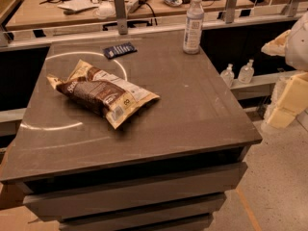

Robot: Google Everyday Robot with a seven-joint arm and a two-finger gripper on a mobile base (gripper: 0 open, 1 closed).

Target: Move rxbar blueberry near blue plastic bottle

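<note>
The claw (288, 99) is a pale shape at the right edge, partly cut off; I cannot tell if it is wide or narrow. Two small bottles (227, 75) stand near it. The tabletop (192, 109) holds one blue plastic bottle (193, 24) at the far right corner. One rxbar blueberry (120, 50) lies flat at the far edge, apart from it. One chip bag (102, 91) lies nearer.

A shiny, smooth grey table (192, 114) carries a glossy crinkled chip bag (103, 93), the dark-wrapped rxbar blueberry (120, 50) and the clear blue plastic bottle (193, 25). At the right edge, the gripper (285, 105) looks like matt cream plastic.
</note>
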